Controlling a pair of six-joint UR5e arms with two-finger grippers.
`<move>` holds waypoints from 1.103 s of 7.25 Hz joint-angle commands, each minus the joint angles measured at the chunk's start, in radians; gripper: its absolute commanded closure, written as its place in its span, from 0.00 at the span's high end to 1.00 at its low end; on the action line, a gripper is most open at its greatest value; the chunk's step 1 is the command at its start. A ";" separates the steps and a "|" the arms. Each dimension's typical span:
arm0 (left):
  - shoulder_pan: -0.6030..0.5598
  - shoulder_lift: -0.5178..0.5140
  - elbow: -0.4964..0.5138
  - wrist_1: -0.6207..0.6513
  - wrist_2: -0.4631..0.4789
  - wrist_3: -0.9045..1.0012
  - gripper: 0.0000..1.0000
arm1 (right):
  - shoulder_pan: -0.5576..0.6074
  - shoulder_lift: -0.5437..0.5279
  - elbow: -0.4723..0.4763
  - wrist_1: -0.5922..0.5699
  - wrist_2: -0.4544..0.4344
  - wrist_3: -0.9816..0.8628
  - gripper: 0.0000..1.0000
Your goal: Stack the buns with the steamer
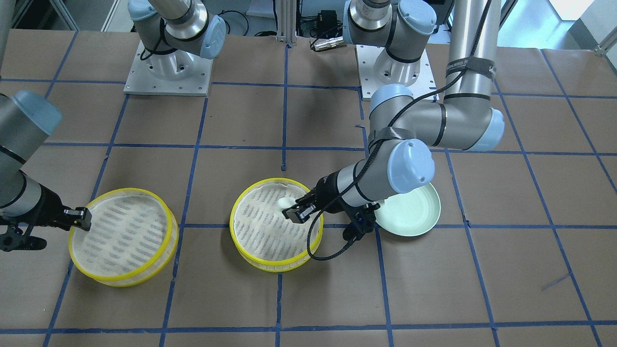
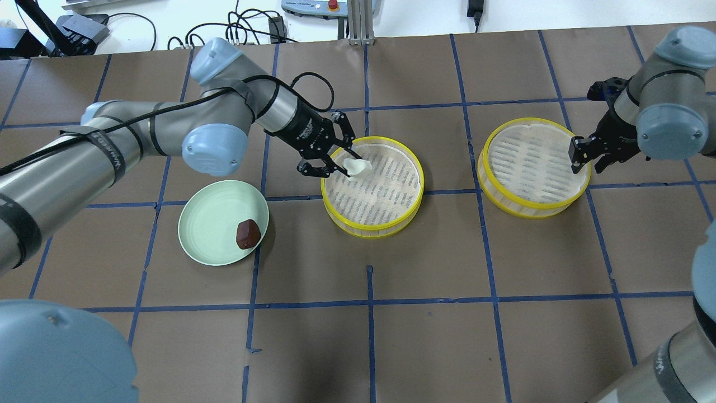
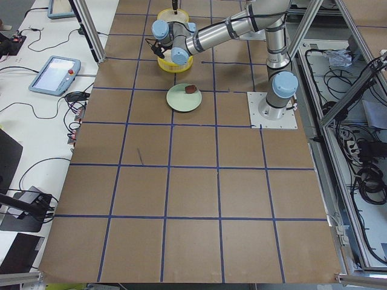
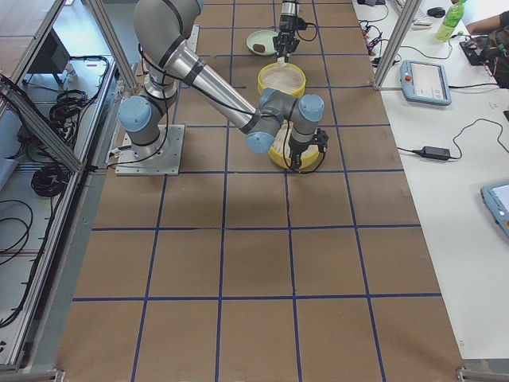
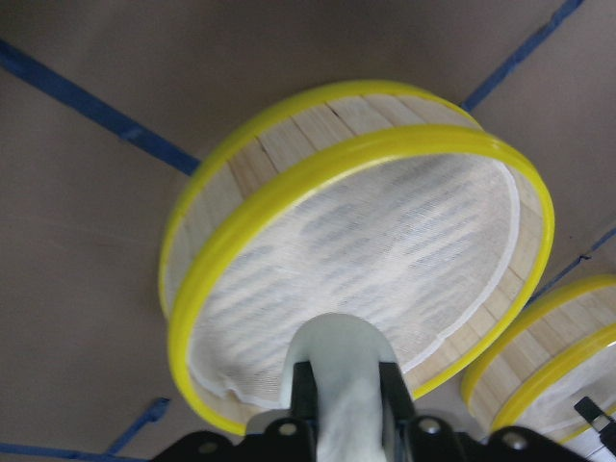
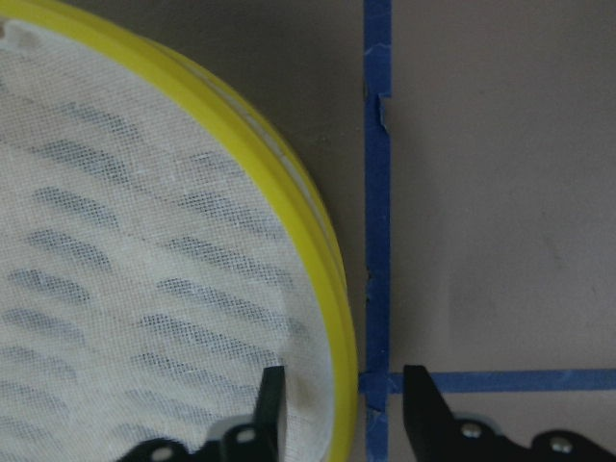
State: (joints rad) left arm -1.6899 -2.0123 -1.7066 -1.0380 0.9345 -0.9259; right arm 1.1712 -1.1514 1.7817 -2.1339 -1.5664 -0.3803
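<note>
Pinched between the two fingers of my left gripper [image 5: 346, 377], the white bun [image 5: 342, 414] hangs just inside the left rim of the yellow-rimmed middle steamer [image 2: 372, 228]. White mesh lines the steamer's floor, and I cannot tell whether the bun touches it. Left of the middle steamer, close by but not touching, a pale green plate [image 2: 207, 221] holds the reddish-brown bun [image 2: 248, 234] near its right edge. Right of the middle steamer, and apart from it, stands a second steamer [image 2: 526, 208] with the same mesh lining. Both steamers and the plate rest on a brown-papered table [image 2: 447, 252] gridded with blue tape. My left wrist and its black cable reach in beyond the plate towards the middle steamer's left side. My right gripper [image 6: 342, 385] has its jaws a little apart and straddles the second steamer's right rim. One finger is over the mesh and the other outside over the table, and they grip nothing.
</note>
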 commanded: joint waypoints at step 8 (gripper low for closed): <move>0.174 0.093 -0.104 -0.223 0.566 0.840 1.00 | 0.240 -0.121 -0.166 0.212 0.051 0.328 0.07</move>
State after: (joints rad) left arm -1.5944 -1.9260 -1.7552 -1.2249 1.4617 -0.2706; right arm 1.2956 -1.2344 1.6260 -1.9540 -1.5219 -0.1919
